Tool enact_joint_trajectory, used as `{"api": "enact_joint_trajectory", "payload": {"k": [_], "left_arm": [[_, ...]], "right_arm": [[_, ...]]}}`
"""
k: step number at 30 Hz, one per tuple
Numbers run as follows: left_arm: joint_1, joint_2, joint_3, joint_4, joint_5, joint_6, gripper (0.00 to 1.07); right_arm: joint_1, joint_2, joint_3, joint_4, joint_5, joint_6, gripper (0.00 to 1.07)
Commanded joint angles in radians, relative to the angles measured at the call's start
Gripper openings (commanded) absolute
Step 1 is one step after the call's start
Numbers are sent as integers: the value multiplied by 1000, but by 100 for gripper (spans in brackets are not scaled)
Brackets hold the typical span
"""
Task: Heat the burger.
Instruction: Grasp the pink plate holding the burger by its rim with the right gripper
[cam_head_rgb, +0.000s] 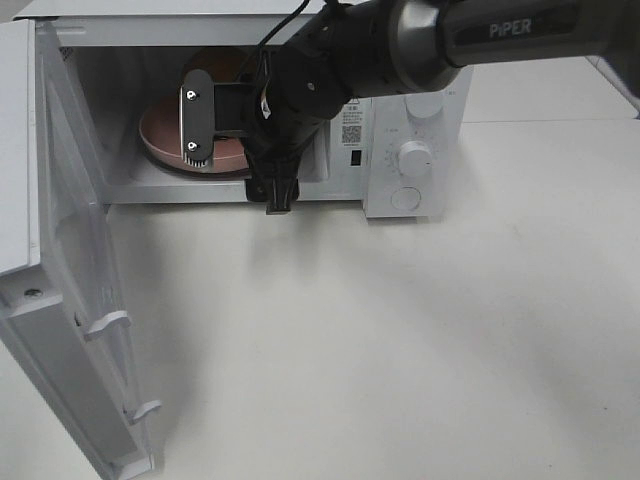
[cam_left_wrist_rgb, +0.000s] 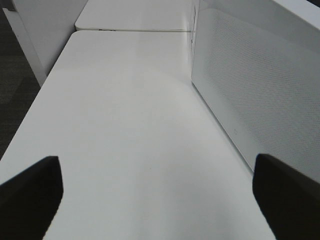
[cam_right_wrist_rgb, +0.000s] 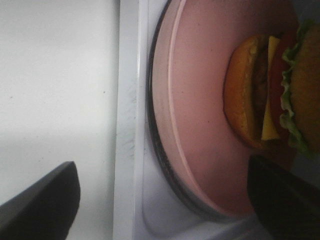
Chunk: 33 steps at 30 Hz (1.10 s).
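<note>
While the burger (cam_right_wrist_rgb: 270, 95) sat on the pink plate (cam_right_wrist_rgb: 200, 100) inside the microwave (cam_head_rgb: 400, 110), you had the right gripper (cam_right_wrist_rgb: 160, 200) spread wide at the oven's mouth, holding nothing. The door (cam_head_rgb: 70, 300) hung open at nine o'clock. Your left gripper (cam_left_wrist_rgb: 157, 195), also spread, hovered over the white table (cam_left_wrist_rgb: 125, 125).

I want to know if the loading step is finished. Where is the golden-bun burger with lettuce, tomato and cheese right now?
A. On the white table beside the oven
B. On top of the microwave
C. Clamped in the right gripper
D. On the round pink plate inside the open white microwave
D: the right wrist view shows the burger resting on the round pink plate inside the white microwave, door open, untouched by the open right gripper.
</note>
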<state>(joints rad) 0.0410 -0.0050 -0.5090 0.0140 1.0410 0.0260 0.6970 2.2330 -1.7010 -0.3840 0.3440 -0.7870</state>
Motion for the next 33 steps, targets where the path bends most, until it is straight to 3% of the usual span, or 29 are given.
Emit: {"api": "enact_joint_trajectory", "payload": {"k": [1,13,23,25,27,28,29,30,32,33], "left_arm": [[5,-7,-2,-2,-12,-1,98],[5,-7,-2,-2,-12,-1,98],[5,-7,-2,-2,-12,-1,98],[5,-7,-2,-2,-12,-1,98],[5,-7,-2,-2,-12,-1,98],[5,-7,-2,-2,-12,-1,98],[5,-7,-2,-2,-12,-1,98],[5,-7,-2,-2,-12,-1,98],[5,-7,-2,-2,-12,-1,98],[5,-7,-2,-2,-12,-1,98]], "right_arm": [[2,37,-44,-3,-9,0,85],[-1,176,-186,48,-3,-3,80],[-1,203,-213,99,2,-14,73],[-1,203,-215,105,2,-14,68],[-1,199,-219,105,11,-14,56],[-1,199,-219,105,11,-14,56],[-1,195,-219,105,15,-14,45],[-1,195,-219,105,15,-14,45],[1,188,-219,105,35,-14,25],[1,188,-219,105,35,-14,25]]}}
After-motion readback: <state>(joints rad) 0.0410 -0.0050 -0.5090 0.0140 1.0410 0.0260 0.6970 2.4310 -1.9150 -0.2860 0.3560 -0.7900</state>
